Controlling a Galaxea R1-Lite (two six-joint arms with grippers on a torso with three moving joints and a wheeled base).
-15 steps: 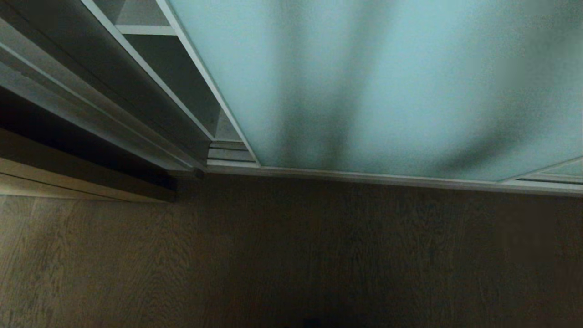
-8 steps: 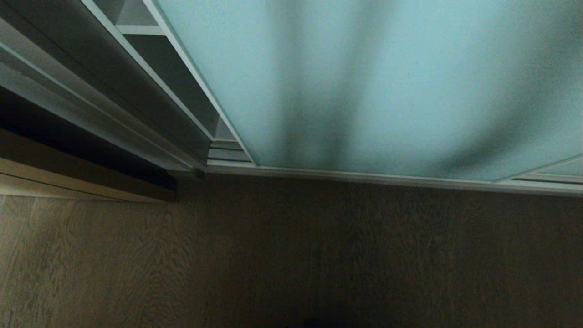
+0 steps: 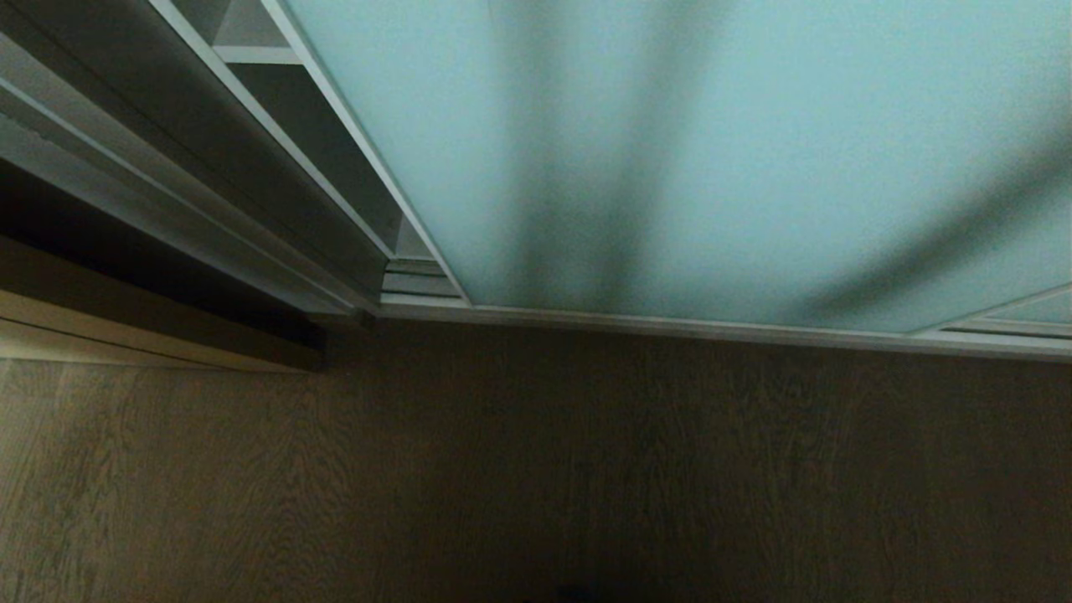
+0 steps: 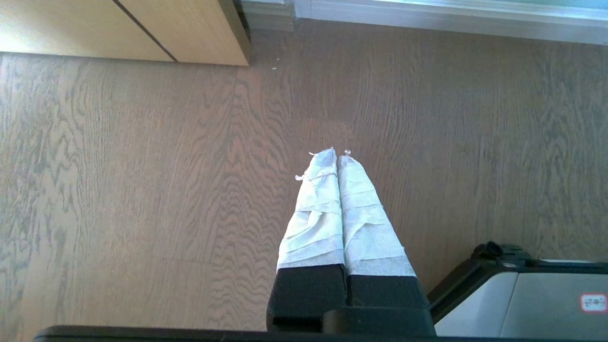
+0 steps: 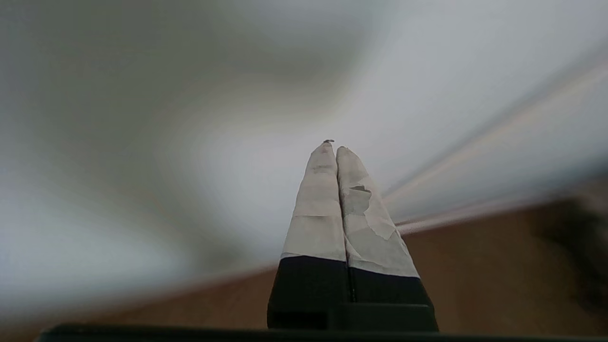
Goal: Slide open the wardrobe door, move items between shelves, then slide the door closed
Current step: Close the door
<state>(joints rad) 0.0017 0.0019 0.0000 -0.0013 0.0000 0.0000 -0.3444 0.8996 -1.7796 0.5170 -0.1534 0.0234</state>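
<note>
Wood floor below, door across most of head view, narrow gap at its left edge showing one shelf. Left pincer pressed together over floor. Right pincer pressed together, empty, blurred surroundings.

The sliding wardrobe door, a frosted pale blue-green glass panel in a thin silver frame, fills most of the upper picture. Soft dark shadows streak its glass. Its lower edge sits in a silver floor track that runs across the view. To the door's left a narrow gap shows the wardrobe's inside, with a white shelf edge near the top and grey side walls below. Further left stands a dark upright panel, and beside it a light wood door. Brown wood-grain floor covers the lower half.
</note>
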